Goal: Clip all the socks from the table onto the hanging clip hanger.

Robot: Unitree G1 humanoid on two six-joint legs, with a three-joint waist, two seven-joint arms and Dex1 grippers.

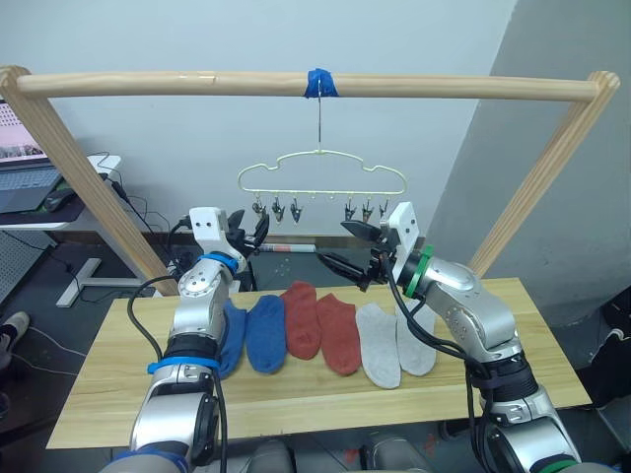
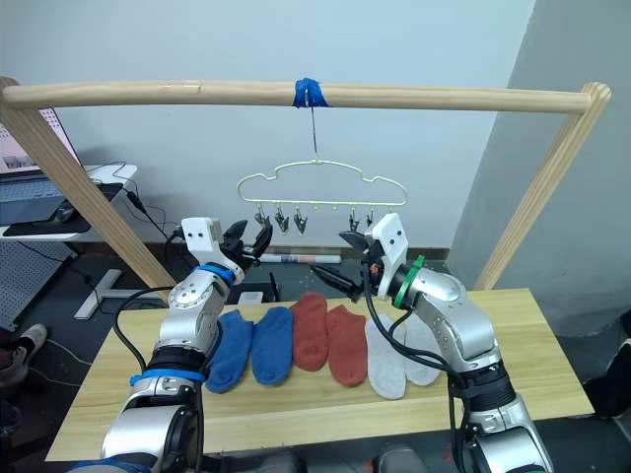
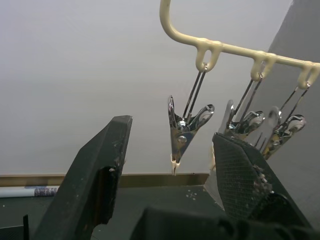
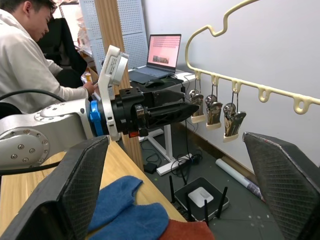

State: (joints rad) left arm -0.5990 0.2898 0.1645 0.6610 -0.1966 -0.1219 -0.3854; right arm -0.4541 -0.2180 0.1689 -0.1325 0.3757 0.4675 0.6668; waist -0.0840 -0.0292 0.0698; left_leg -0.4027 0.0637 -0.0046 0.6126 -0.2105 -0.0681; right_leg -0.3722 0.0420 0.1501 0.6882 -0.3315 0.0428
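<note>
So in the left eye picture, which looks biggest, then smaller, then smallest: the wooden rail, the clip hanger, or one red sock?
1. wooden rail, widest across the picture
2. clip hanger
3. red sock, and it lies farther from the camera

Both silver-shelled arms raised from the lower corners of the head view toward the frame's centre. Left gripper of two black fingers [image 1: 249, 232] at centre-left, wrist angled up, fingers partly open and empty. Right gripper of two black fingers [image 1: 353, 246] just right of centre, pointing leftward, fingers [image 4: 287, 187] spread far apart, holding nothing.
</note>
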